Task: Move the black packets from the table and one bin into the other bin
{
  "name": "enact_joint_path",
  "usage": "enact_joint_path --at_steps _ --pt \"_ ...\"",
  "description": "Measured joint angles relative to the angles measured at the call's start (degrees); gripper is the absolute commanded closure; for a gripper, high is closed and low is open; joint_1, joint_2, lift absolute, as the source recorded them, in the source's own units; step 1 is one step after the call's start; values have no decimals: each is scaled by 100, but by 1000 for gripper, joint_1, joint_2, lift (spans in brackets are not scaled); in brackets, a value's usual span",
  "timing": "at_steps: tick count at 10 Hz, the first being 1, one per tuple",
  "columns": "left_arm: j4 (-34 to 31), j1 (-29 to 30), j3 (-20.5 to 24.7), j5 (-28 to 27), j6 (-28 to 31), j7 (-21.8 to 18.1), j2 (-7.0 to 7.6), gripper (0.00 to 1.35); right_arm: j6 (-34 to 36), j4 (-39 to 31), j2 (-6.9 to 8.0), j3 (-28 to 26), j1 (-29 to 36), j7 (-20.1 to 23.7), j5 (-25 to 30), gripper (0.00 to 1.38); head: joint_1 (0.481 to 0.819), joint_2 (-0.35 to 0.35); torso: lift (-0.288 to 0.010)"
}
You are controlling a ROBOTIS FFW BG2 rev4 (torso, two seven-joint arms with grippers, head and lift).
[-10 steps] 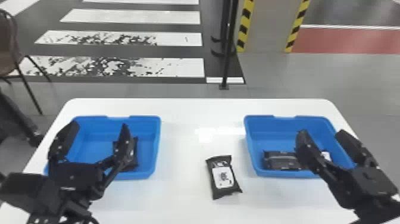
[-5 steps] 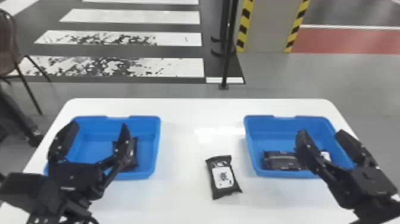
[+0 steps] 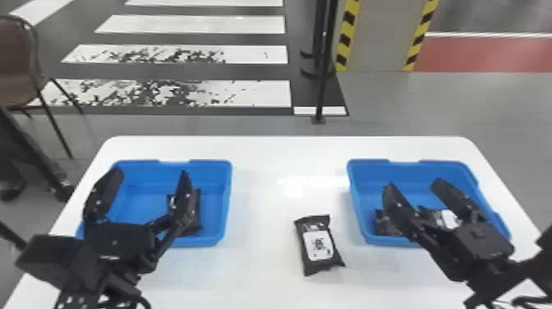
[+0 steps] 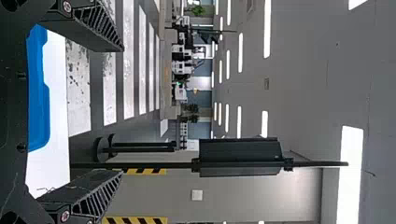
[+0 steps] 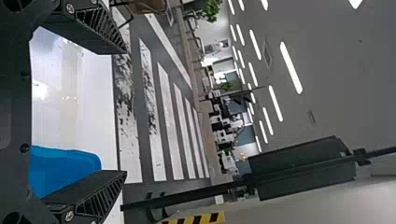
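Grey floor and white table, two blue bins set out

Behind everything, a grey floor (image 3: 410,102) is crossed by broad white stripes (image 3: 230,55), and a brown chair (image 3: 14,68) is seen at the far left. Near it, the white table (image 3: 263,275) is occupied by a left blue bin (image 3: 226,201) and a right blue bin (image 3: 357,205), set well apart. Above the left one, the left gripper (image 3: 150,172) is held with its fingers spread wide and nothing gripped. Over the right one, the right gripper (image 3: 412,185) is likewise widely parted, nothing held. Between the bins, a black packet with a white label (image 3: 320,245) is laid flat. Another black packet (image 3: 198,209) is contained in the left bin, partly covered by a finger. In the right bin, dark packets (image 3: 382,226) are partly hidden; their number cannot be told.
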Motion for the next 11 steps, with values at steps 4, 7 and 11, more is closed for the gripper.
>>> enact_joint_path --at_steps 4,7,11 --pt "0 -21 -1 50 137 0 -8 96 1747 564 -205 712 -1310 404 625 101 695 111 -110" --pt "0 -41 -23 135 275 0 -1 96 3143 939 -361 1491 -2241 478 1078 101 695 166 -110" --pt "0 -52 -45 181 347 -34 3 96 4439 1318 -473 2024 -2884 484 1117 99 695 183 -110"
